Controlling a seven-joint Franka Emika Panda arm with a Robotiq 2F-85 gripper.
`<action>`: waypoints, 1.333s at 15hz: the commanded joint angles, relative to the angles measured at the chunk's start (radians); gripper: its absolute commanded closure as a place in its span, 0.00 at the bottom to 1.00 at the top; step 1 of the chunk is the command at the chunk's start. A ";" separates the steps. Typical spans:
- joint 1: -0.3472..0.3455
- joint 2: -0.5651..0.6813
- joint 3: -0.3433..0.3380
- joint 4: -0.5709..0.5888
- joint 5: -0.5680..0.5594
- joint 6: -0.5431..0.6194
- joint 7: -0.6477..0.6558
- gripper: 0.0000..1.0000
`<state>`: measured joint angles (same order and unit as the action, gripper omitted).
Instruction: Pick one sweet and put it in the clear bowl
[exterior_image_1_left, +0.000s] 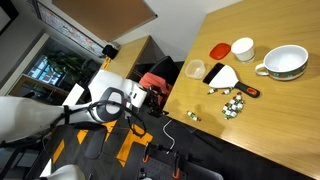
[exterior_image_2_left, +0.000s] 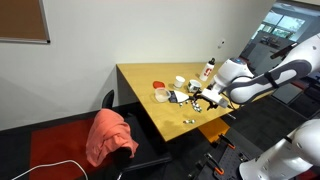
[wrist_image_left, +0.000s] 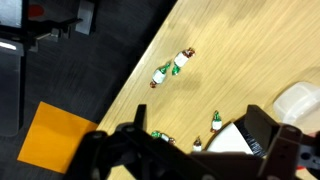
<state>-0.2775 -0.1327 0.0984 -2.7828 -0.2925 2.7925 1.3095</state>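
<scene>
Gripper (wrist_image_left: 185, 150), jaws wide apart and empty, hangs by the edge of the table (exterior_image_1_left: 270, 120), well apart from the clear bowl (exterior_image_1_left: 195, 70). A pair of sweets (wrist_image_left: 170, 68) lies well short of the bowl; more sweets (exterior_image_1_left: 232, 100) are scattered near it. No sweet is grasped, so picking and placing both remain.

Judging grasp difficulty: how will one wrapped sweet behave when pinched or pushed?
The wrapped sweet looks tiny, so probably light and easily scooted. Its twisted wrapper ends suggest crinkly, possibly slippery grip. Elongated, it may roll sideways on the table.
</scene>
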 joint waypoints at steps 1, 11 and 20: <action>-0.038 0.069 -0.026 0.009 -0.164 0.083 0.205 0.00; -0.109 0.369 -0.090 0.107 -0.500 0.259 0.538 0.00; -0.079 0.600 -0.111 0.202 -0.473 0.402 0.519 0.00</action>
<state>-0.3800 0.4112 -0.0044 -2.6146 -0.7699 3.1656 1.8122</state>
